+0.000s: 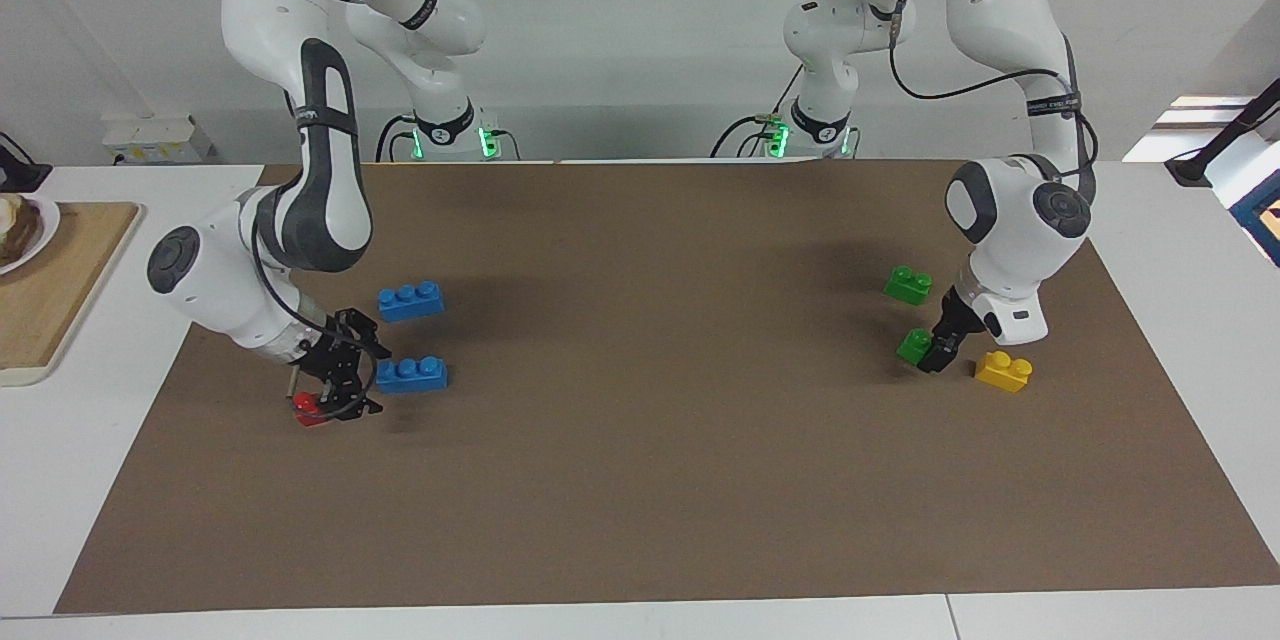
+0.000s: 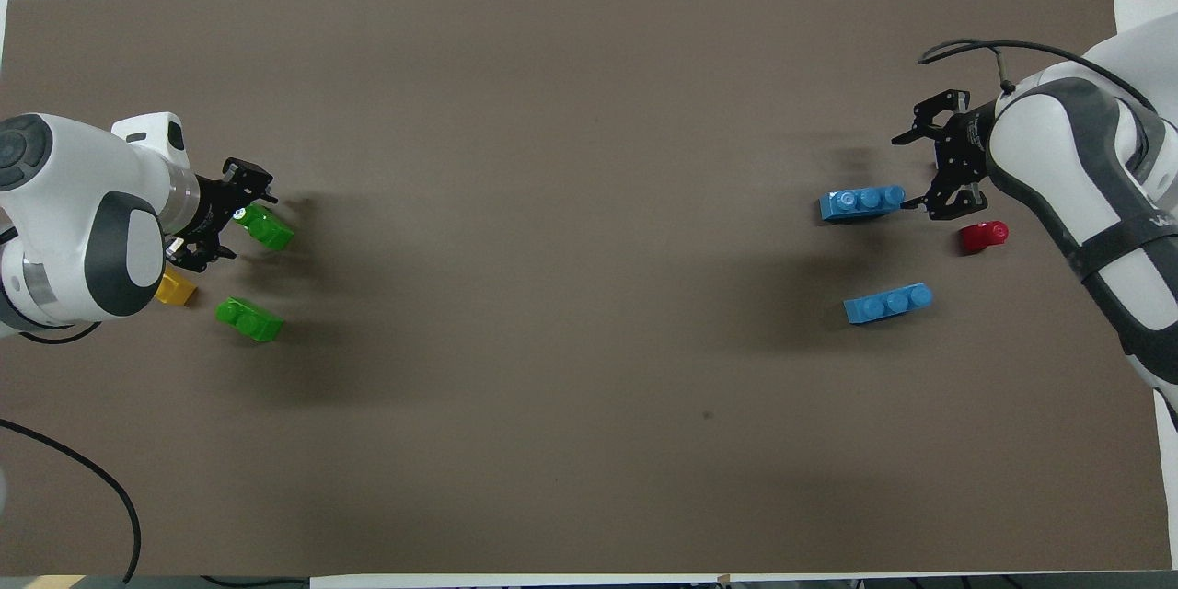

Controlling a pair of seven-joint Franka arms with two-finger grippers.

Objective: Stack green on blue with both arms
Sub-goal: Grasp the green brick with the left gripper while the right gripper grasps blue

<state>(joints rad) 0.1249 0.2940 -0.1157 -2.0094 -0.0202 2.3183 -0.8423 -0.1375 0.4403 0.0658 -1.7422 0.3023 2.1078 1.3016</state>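
Two green bricks lie toward the left arm's end of the mat. My left gripper [image 1: 934, 353] [image 2: 224, 215] is low at the farther green brick [image 1: 911, 345] [image 2: 266, 228], open, its jaws either side of that brick's end. The other green brick [image 1: 908, 284] [image 2: 248, 319] lies free, nearer to the robots. Two blue bricks lie toward the right arm's end. My right gripper [image 1: 350, 372] [image 2: 931, 176] hangs open just beside the end of the farther blue brick [image 1: 412, 375] [image 2: 862, 202], holding nothing. The nearer blue brick [image 1: 410, 301] [image 2: 888, 304] is untouched.
A yellow brick [image 1: 1003, 370] [image 2: 175, 288] lies close beside the left gripper. One red brick [image 1: 308, 410] sits under the right gripper, another red brick [image 2: 983, 236] just beside it. A wooden board [image 1: 45, 290] lies off the brown mat [image 1: 650, 480].
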